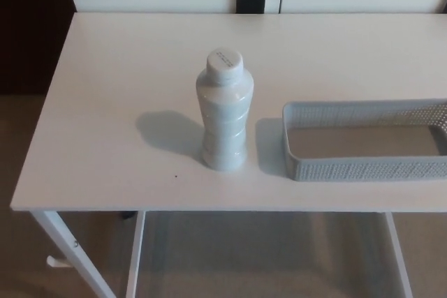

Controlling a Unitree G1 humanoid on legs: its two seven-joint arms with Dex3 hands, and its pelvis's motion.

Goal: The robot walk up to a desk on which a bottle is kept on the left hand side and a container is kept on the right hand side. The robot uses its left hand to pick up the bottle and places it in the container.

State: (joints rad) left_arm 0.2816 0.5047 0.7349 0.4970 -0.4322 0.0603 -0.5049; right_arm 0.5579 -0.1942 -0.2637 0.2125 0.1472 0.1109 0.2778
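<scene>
Neither of my hands shows, so my fingers' state I cannot tell. The tall white bottle [225, 120], mid-frame beside the mesh basket [363, 167], could topple if nudged.

Neither robot hand nor any arm shows in the head view.

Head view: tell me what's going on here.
Nothing is being handled at this moment; neither robot hand is in view. A white bottle with its cap on stands upright on the white desk, untouched. To its right, apart from it, sits a grey mesh container, with nothing visible inside. The pick-up has not begun.
</scene>
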